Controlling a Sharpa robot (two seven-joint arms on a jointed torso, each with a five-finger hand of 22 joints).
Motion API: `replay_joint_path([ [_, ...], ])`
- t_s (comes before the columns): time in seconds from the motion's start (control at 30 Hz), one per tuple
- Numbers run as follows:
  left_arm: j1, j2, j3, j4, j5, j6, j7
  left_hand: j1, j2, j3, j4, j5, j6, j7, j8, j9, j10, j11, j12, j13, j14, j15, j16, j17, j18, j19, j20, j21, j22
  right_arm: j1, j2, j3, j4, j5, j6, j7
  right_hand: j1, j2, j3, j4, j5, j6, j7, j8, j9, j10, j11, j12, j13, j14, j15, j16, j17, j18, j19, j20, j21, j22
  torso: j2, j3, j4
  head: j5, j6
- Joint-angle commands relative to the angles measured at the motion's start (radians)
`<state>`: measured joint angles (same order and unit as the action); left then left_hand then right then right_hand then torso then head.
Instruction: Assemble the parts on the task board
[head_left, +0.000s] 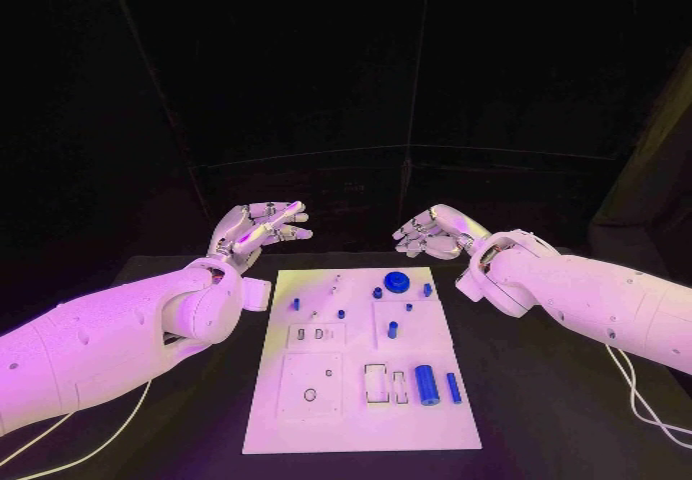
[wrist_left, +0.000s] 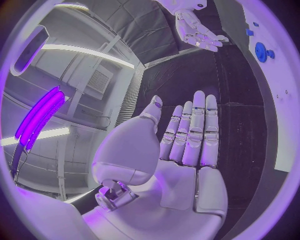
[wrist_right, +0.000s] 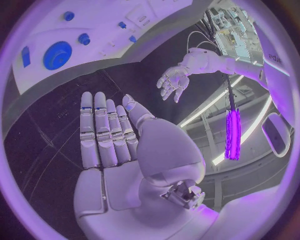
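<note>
Nearest the camera, task board (head_left: 361, 410) flat on the black table (head_left: 562, 420), with a blue cylinder (head_left: 427, 383) and slim blue bar (head_left: 453, 387) lying at its near right, a round blue disc (head_left: 397, 280) and small blue pegs (head_left: 379, 293) toward the far end; beyond the far edge, left hand (head_left: 263, 232) raised, fingers apart, grasping nothing; right hand (head_left: 430, 233) likewise released, held above the table, off the parts

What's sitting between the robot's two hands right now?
Nothing but bare black table, by the head view: the left hand and right hand hover open beyond the task board.
</note>
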<state>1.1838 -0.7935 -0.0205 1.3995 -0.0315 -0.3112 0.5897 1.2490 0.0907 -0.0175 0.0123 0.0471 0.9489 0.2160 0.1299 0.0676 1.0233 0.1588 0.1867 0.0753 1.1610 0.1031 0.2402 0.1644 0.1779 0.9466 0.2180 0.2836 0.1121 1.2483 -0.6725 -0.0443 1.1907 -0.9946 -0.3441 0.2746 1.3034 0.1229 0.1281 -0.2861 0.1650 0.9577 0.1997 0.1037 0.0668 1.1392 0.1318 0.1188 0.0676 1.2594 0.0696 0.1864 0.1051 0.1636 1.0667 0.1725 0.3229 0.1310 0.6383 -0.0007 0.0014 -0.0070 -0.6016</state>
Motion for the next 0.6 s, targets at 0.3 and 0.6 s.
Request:
replay_joint_path([
  [0.3,0.001,-0.057,0.0,0.141,-0.032,0.04,-0.013,0.016,0.005,0.001,-0.02,0.006,0.04,-0.008,-0.008,-0.002,0.058,-0.013,-0.009,0.0,0.053,-0.015,-0.004,0.028,0.006,0.056,-0.016,0.001,-0.013,0.032,0.028,0.001,0.039,-0.551,0.105,-0.216,-0.022,-0.079,0.049,0.002,0.034,0.06,-0.032,-0.037,0.0,0.089,-0.045,-0.056,0.002,0.247,-0.079,0.25,0.231,0.015,0.169,-0.091,0.266,0.143,0.066,-0.0088,0.0153,-0.014,0.013],
  [0.6,0.001,-0.065,0.0,0.185,-0.02,0.058,-0.014,0.013,0.007,0.001,-0.02,0.007,0.039,-0.006,-0.013,-0.002,0.055,-0.011,-0.016,-0.002,0.051,-0.013,-0.011,0.031,0.006,0.055,-0.014,-0.003,-0.017,0.035,0.05,0.001,0.04,-0.657,0.172,-0.256,-0.049,-0.098,0.078,0.006,0.027,0.016,-0.035,-0.04,-0.001,0.021,-0.04,-0.053,0.0,0.248,-0.072,0.409,0.344,0.018,0.177,-0.091,0.366,0.203,0.092,-0.0099,0.0225,-0.02,0.021],
])
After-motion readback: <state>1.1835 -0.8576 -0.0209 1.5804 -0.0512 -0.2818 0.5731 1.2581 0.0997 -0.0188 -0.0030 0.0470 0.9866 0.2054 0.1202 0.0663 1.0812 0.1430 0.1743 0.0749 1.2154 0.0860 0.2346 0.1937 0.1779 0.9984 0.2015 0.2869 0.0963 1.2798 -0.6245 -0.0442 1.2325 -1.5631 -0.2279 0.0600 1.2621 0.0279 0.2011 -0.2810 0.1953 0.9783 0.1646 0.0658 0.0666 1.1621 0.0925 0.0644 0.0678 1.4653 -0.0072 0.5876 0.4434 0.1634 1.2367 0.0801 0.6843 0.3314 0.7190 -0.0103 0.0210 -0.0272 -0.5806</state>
